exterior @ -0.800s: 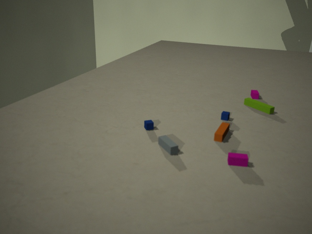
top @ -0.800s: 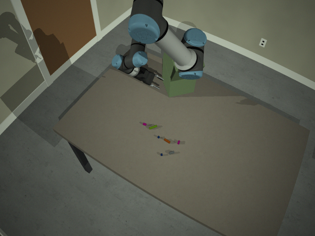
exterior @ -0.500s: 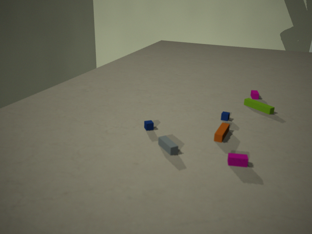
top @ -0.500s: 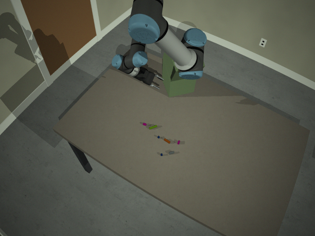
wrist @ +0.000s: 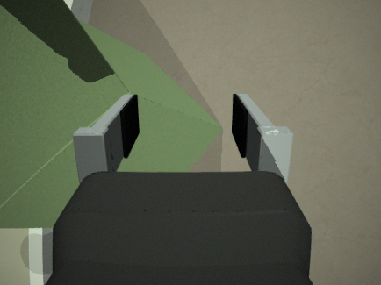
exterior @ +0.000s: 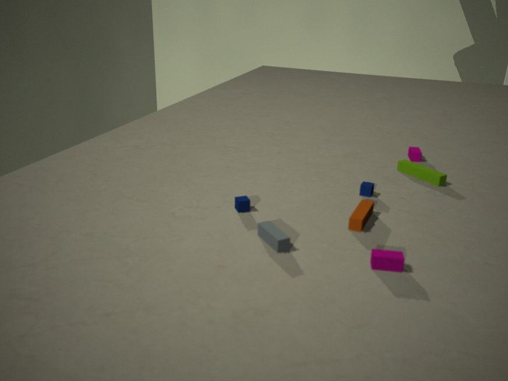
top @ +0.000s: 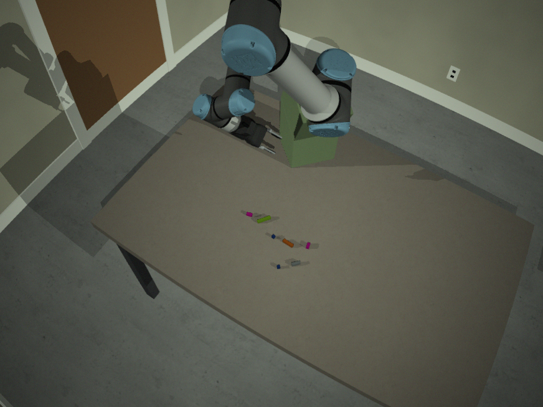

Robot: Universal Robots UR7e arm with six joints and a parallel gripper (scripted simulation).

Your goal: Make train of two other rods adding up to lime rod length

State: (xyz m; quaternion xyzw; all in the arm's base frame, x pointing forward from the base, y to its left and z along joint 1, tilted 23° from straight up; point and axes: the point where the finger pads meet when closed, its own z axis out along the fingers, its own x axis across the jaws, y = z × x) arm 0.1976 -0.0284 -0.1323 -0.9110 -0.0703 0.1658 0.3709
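Several short rods lie apart near the middle of the table (top: pixel 385 262). The lime rod (top: pixel 263 218) (exterior: pixel 422 172) lies next to a magenta rod (top: pixel 248 214) (exterior: pixel 415 153). An orange rod (top: pixel 287 242) (exterior: pixel 361 215) lies between a blue rod (top: pixel 273 236) (exterior: pixel 366 188) and a second magenta rod (top: pixel 307 245) (exterior: pixel 387 259). A grey rod (top: pixel 296 263) (exterior: pixel 273 236) lies by a second blue rod (top: pixel 278 266) (exterior: pixel 242 203). My gripper (top: pixel 272 142) (wrist: pixel 185 113) is open and empty, far from the rods at the table's back edge beside the green pedestal (top: pixel 312 151) (wrist: pixel 49 106). No rod shows in the wrist view.
The arm's green pedestal stands at the table's back edge. A table leg (top: pixel 137 269) shows under the left front corner. Grey floor surrounds the table, with walls and a brown door (top: pixel 94 35) behind.
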